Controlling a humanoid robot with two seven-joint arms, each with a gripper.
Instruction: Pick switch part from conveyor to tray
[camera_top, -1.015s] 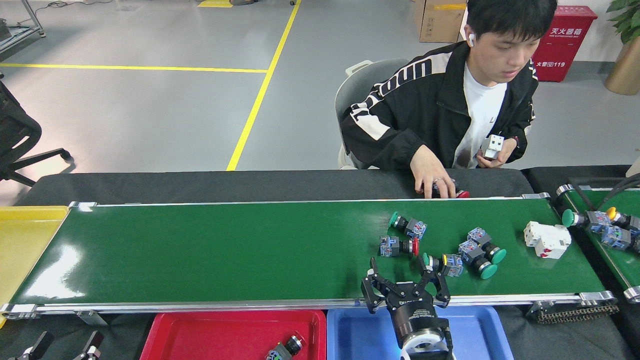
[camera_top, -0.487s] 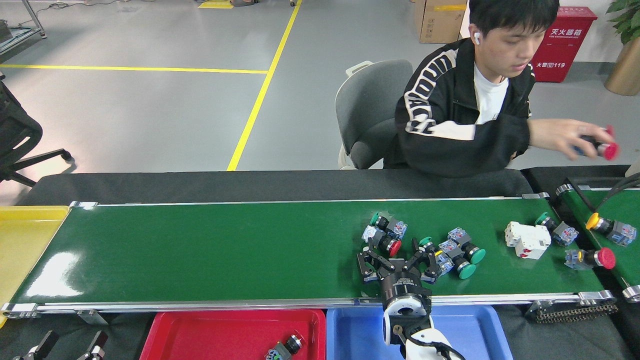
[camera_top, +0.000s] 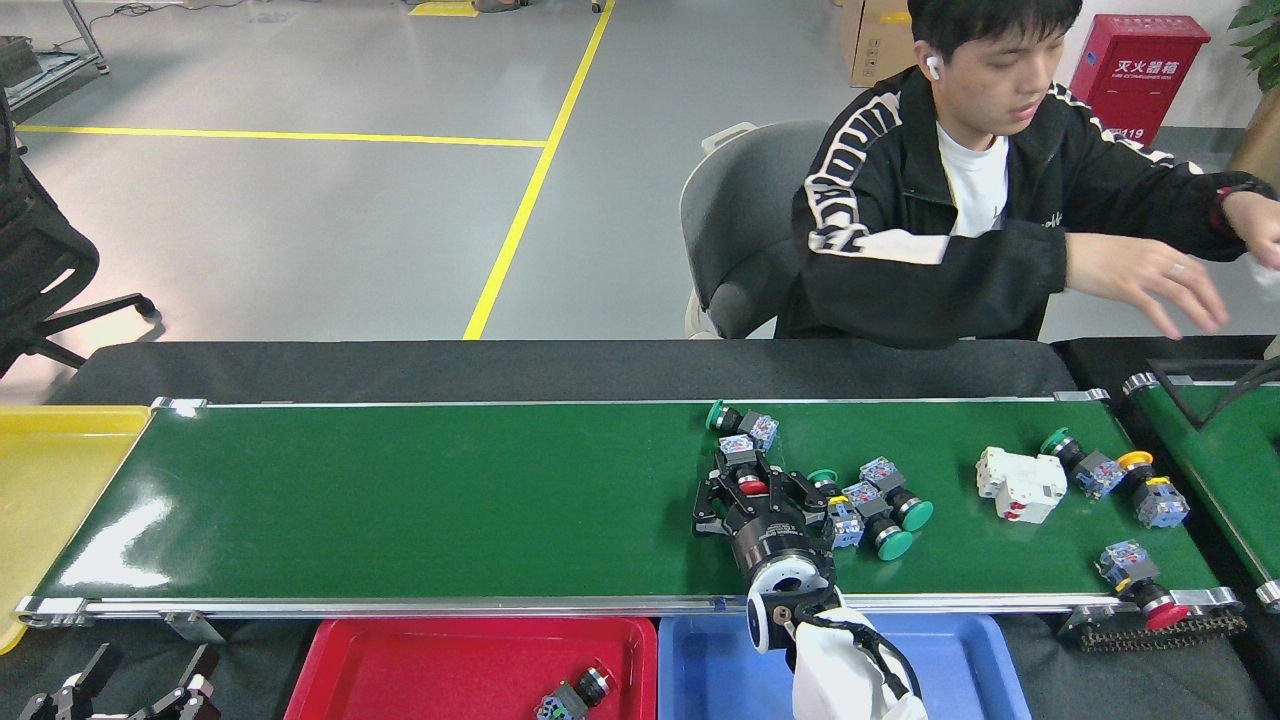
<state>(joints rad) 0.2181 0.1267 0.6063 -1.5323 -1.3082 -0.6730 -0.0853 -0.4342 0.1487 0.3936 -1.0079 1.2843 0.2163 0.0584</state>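
The conveyor (camera_top: 400, 500) is the wide glossy green belt across the middle. Several switch parts lie on its right half. One with a red cap and blue-white body (camera_top: 746, 470) sits between the fingers of my right gripper (camera_top: 752, 482). That gripper reaches over the near rail, and its jaws straddle the part, nearly closed. A green-capped part (camera_top: 740, 421) lies just beyond it. A cluster of green-capped parts (camera_top: 872, 505) touches its right side. The red tray (camera_top: 400, 665) holds one switch part (camera_top: 570, 697). My left gripper (camera_top: 150, 668) hangs at the bottom left with its fingers apart, holding nothing.
A blue tray (camera_top: 715, 675) sits under my right arm and a yellow tray (camera_top: 50, 480) at the belt's left end. A white breaker block (camera_top: 1020, 483) and more switch parts (camera_top: 1140, 585) lie farther right. A person's hand (camera_top: 1150, 280) reaches toward the second belt (camera_top: 1215, 455).
The parts rode the belt leftward. My right gripper moved forward onto the belt and came down around the red-capped part, its jaws narrowing. The person's arms swung to the right.
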